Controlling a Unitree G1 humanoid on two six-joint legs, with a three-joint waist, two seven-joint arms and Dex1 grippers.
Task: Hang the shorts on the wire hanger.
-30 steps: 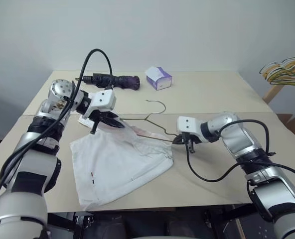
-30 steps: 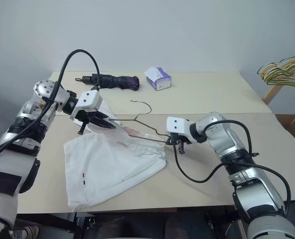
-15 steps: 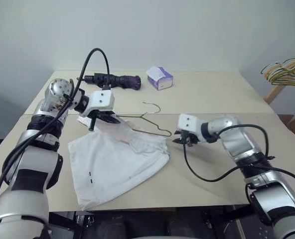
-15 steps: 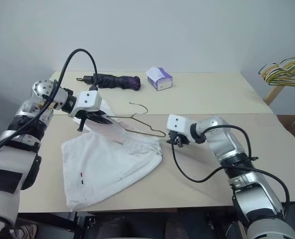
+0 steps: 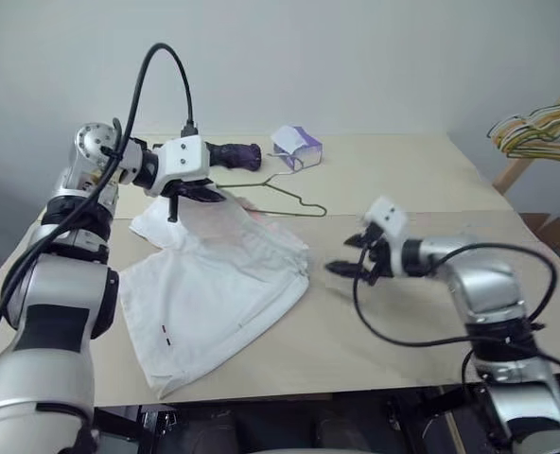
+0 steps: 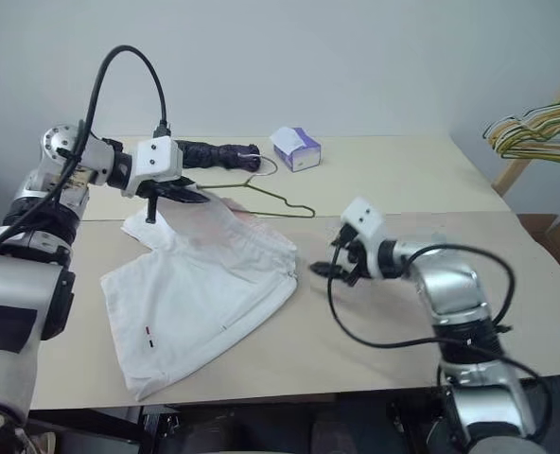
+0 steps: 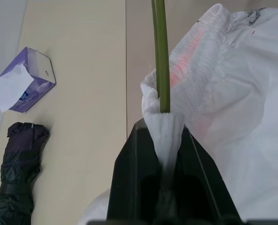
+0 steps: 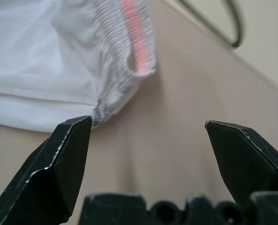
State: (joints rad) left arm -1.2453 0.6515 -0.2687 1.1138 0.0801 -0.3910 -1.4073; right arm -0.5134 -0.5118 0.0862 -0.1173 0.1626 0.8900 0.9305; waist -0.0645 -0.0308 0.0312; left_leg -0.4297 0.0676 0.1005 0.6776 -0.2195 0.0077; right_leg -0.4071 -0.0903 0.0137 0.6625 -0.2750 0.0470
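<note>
Your right gripper (image 5: 348,257) has just let go: a second ago it was pinched at the right end of the wire hanger (image 5: 282,198) by the waistband, and now its jaws stand wide apart with nothing between them, hovering just right of the shorts (image 5: 218,288) over bare table (image 5: 403,189). The right wrist view confirms this, with the elastic edge lying loose ahead of the parted fingers (image 8: 64,159).

Your left gripper (image 5: 197,194) is clenched on a bunch of waistband together with the green wire, as the left wrist view shows, and it has risen toward the far left. The hanger has gone with it: its hook now lies far back near the tissue box (image 5: 297,148) and the folded umbrella (image 5: 231,155), and its right end has slid clear of the cloth.

The shorts lie spread on the near left of the table, with one waistband corner lifted by your left hand. So the hanger looks less threaded than before, and only one corner is secured. You probably need to regrasp the free waistband end with your right hand and feed it back over the wire.
</note>
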